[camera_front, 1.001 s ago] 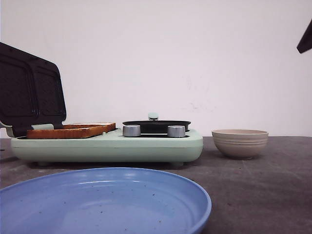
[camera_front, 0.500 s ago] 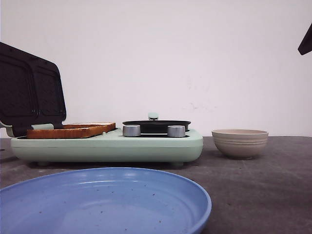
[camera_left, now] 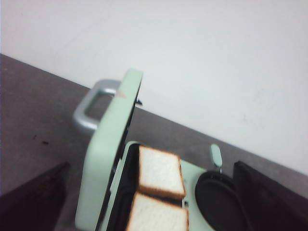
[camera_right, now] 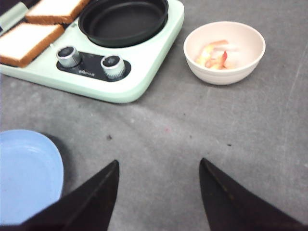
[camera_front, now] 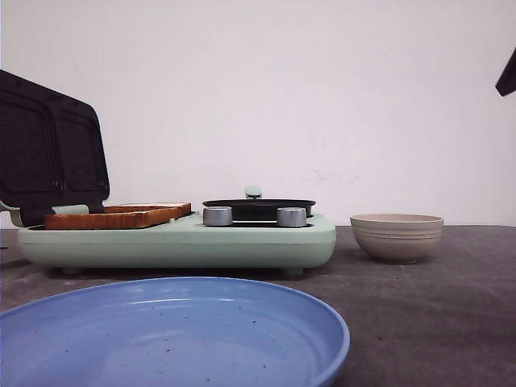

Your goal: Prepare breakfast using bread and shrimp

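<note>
Bread (camera_left: 161, 172): two slices side by side on the open mint sandwich maker (camera_front: 177, 242), centre-left of the front frame. Shrimp (camera_right: 216, 54) (blurred, probably a few pink pieces) in the beige bowl (camera_right: 224, 72), upper right. Right gripper (camera_right: 159, 195) spread wide, empty, above bare table. Left gripper (camera_left: 154, 202) wide, empty.

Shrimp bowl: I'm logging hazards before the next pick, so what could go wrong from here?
1. The shrimp lie low inside the beige bowl; the wide-open right end effector might strike the rim and tip or push the bowl.
2. The black pan is shallow, so shrimp dropped from height may bounce out.
3. If one bread slice is pushed onto the other, the open lid might not close flat.
</note>
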Controlling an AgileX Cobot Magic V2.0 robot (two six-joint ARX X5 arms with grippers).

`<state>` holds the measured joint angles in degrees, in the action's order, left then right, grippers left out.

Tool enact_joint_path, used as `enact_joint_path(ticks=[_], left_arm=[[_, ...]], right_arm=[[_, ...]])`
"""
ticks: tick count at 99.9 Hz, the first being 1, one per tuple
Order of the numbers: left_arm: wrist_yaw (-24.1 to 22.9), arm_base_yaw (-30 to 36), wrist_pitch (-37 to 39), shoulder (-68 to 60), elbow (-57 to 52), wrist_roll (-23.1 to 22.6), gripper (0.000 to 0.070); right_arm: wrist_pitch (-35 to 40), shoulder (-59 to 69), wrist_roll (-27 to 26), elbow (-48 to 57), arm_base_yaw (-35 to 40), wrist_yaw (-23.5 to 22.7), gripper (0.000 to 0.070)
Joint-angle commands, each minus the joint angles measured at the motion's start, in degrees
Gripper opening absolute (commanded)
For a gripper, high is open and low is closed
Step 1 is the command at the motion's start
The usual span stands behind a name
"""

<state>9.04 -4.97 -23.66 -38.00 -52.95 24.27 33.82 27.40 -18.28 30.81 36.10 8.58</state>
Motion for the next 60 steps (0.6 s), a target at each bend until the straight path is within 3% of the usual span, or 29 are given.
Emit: enact_joint_path(ticks=[1, 18, 31, 60], left_arm=[[4.1, -3.6, 0.9, -3.7, -2.7, 2.2, 0.0593], [15.5, -14.5, 1.2, -14.8, -8.6, 7.1, 0.0596], [22.9, -19.8, 4.3, -22.7, -11.0, 14.5, 0.0595], [33.1, -21.3, 15.4, -36.0, -11.8, 24.7, 0.0596]], right_arm=[[0.1, 0.2, -0.4, 0.1, 0.5, -0.2, 0.0317], [0.5, 0.2, -0.4, 0.1, 0.5, -0.2, 0.0317], [0.5, 0.2, -0.4, 0.1, 0.5, -0.2, 0.0317], [0.5, 0.2, -0.5, 0.1, 0.5, -0.1, 0.0317]])
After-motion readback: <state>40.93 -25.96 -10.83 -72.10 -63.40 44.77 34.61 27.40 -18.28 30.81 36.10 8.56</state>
